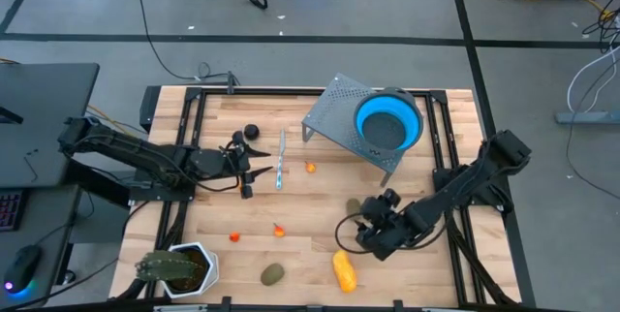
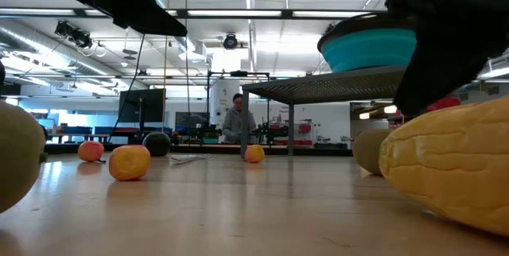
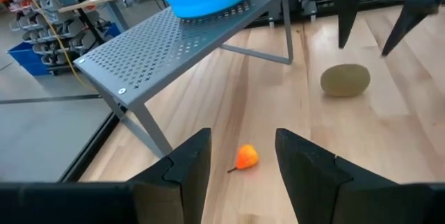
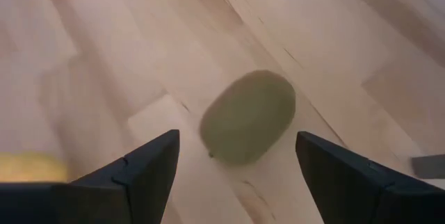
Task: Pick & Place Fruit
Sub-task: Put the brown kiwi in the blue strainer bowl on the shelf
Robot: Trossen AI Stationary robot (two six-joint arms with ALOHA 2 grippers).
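- Nearest the low camera lies the yellow fruit (image 2: 449,172), a long ribbed piece resting on the wooden surface (image 1: 310,210) close to the front edge (it fills the right of that view).
- Right tool (image 4: 236,161): jaws spread wide and empty, poised above an olive-brown oval (image 4: 248,117), which sits between the two fingers in the right wrist view and is not yet touched. In the high view this tool (image 1: 360,227) is at front right, with the oval (image 1: 355,205) just beside it.
- Left tool (image 3: 240,165): jaws partly apart, nothing between them. It is aimed at a small orange-red fruit (image 3: 246,156) with a thin stem, lying near the leg of the grey perforated stand (image 3: 188,40).
- A blue bowl (image 1: 387,123) sits on that stand; it appears to be the likely drop point (a judgement, not shown).
- Other fruit on the surface: a second olive-brown oval (image 1: 273,273) at the front, a dark round fruit (image 1: 251,132) near the left tool, and two orange-red bits (image 1: 257,234) mid-front.
- Handling estimate for the oval under the right tool: probably light, rigid moulded plastic with a smooth, rounded skin, so it may roll or squirt out under an off-centre pinch.
- Recommended hold: across the short axis at the widest middle, fingers level on both flanks, closing gently.
- Also present: a potted green plant (image 1: 174,268) at front left and a pale-blue stick (image 1: 280,162) (neither is fruit).
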